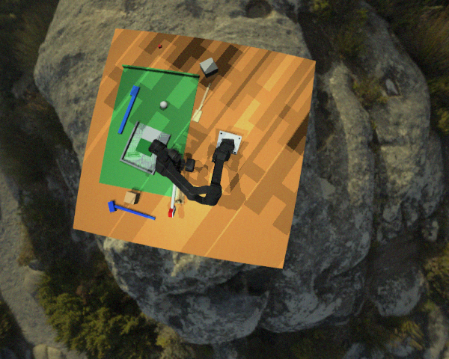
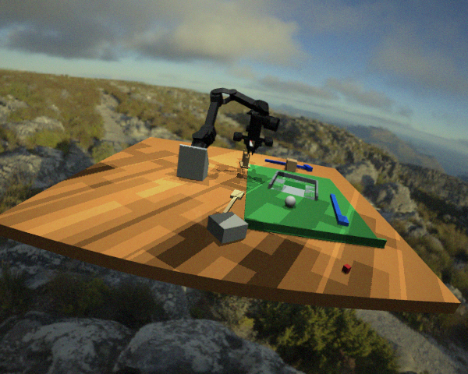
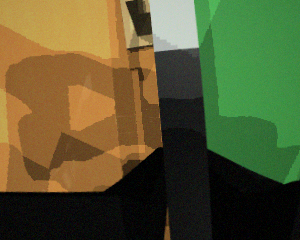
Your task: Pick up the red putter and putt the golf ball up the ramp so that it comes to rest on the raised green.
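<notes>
My gripper (image 2: 251,151) (image 3: 178,155) is shut on the dark grip of the red putter (image 1: 173,200) (image 3: 175,25), beside the right edge of the green mat. The putter's shaft is white and its red head points to the front in the top view; the arm hides its grip there. In the exterior view the gripper hangs above the tabletop. The white golf ball (image 1: 163,105) (image 2: 289,201) rests on the mat (image 1: 178,84) (image 2: 262,209). The pale ramp (image 1: 150,133) (image 2: 295,190) faces the ball, with the raised green (image 1: 143,146) behind it, walled in grey.
A tan stand (image 1: 179,197) (image 2: 245,159) is close to the putter. Blue putters lie on the mat (image 1: 131,112) and by a tan block (image 1: 130,197). A cream putter (image 1: 197,114) lies near a grey block (image 1: 208,67). A small red cube (image 1: 159,46) (image 2: 346,268) lies beyond the mat's wall.
</notes>
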